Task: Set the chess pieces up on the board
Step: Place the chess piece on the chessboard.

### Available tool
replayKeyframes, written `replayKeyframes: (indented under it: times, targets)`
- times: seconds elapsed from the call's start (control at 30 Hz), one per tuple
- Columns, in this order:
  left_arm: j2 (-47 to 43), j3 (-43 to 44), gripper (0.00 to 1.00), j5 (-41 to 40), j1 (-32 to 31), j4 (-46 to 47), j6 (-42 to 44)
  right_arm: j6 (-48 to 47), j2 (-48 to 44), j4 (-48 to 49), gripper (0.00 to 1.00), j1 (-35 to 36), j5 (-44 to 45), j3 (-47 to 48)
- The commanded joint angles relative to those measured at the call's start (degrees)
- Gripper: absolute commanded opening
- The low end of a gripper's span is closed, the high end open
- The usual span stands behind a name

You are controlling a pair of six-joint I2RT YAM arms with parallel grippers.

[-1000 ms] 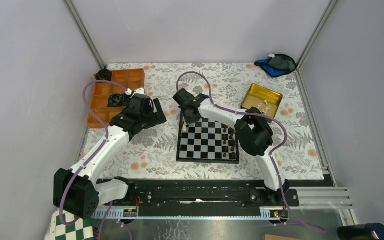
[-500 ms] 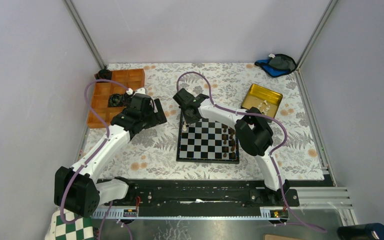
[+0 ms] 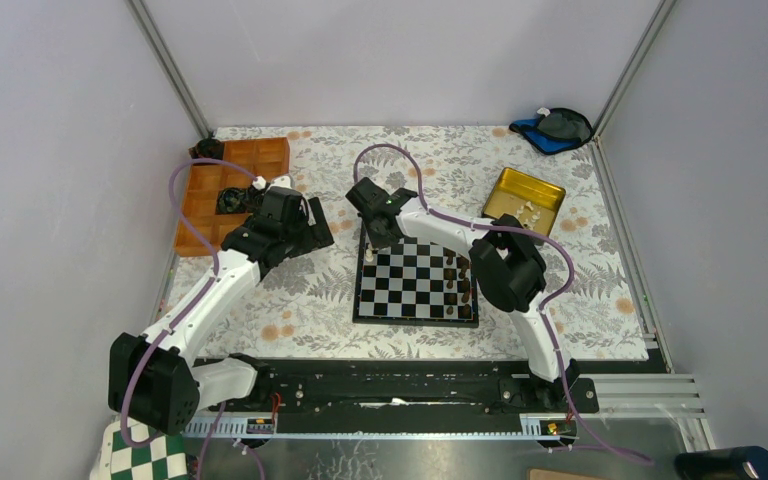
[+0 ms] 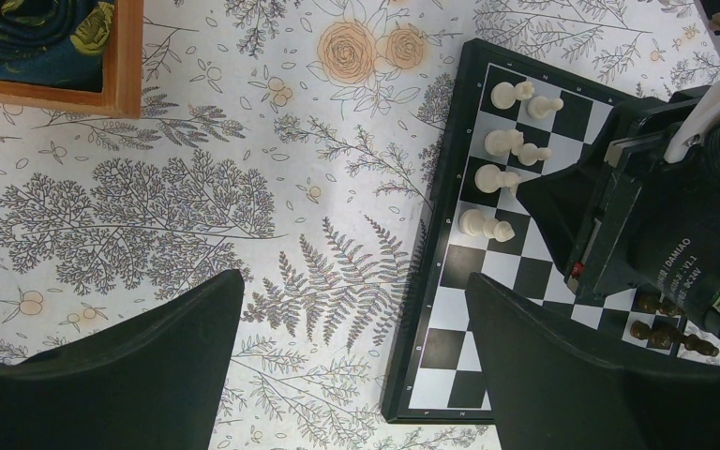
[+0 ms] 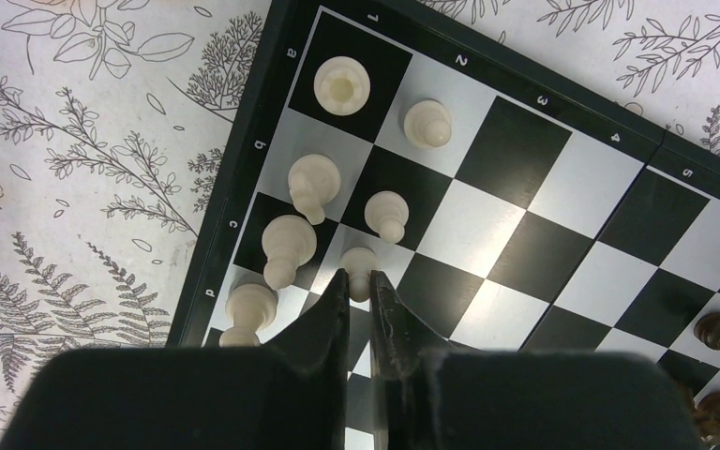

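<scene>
The black-framed board (image 3: 400, 290) lies mid-table. Several cream pieces (image 5: 291, 244) stand in its far-left corner, also seen in the left wrist view (image 4: 485, 178). My right gripper (image 5: 361, 281) is shut on a cream pawn (image 5: 359, 265), low over a square beside the other cream pieces; in the top view it (image 3: 372, 240) is over the board's far-left corner. My left gripper (image 4: 352, 291) is open and empty, hovering over the tablecloth just left of the board (image 4: 450, 328); it shows in the top view (image 3: 315, 235). Dark pieces (image 3: 457, 278) stand on the board's right side.
An orange tray (image 3: 230, 185) sits at the far left. A yellow tin (image 3: 525, 198) holding a few cream pieces sits at the far right. A blue and black cloth (image 3: 555, 128) lies in the far right corner. A green-and-white board (image 3: 145, 460) lies off the table, bottom left.
</scene>
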Motion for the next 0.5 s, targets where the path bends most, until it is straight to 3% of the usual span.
replayKeyframes:
  times: [0.0,0.27,0.37,0.47]
  targets:
    - [0.0,1.4,0.96,-0.6,-0.3,3.0,1.1,0.7,-1.4,-0.8,0.00,0.9,-0.2,-0.5]
    - [0.1,1.3,0.96,-0.6,-0.3,3.0,1.1,0.8,-1.4,-0.5,0.00,0.8,-0.2,-1.2]
    - [0.0,1.2,0.96,-0.6,-0.3,3.0,1.0,0.7,-1.5,-0.6,0.08,0.9,0.1,-1.1]
    - [-0.1,1.2,0.96,-0.6,-0.3,3.0,0.9,0.5,-1.6,-0.6,0.23,0.9,-0.1,-1.0]
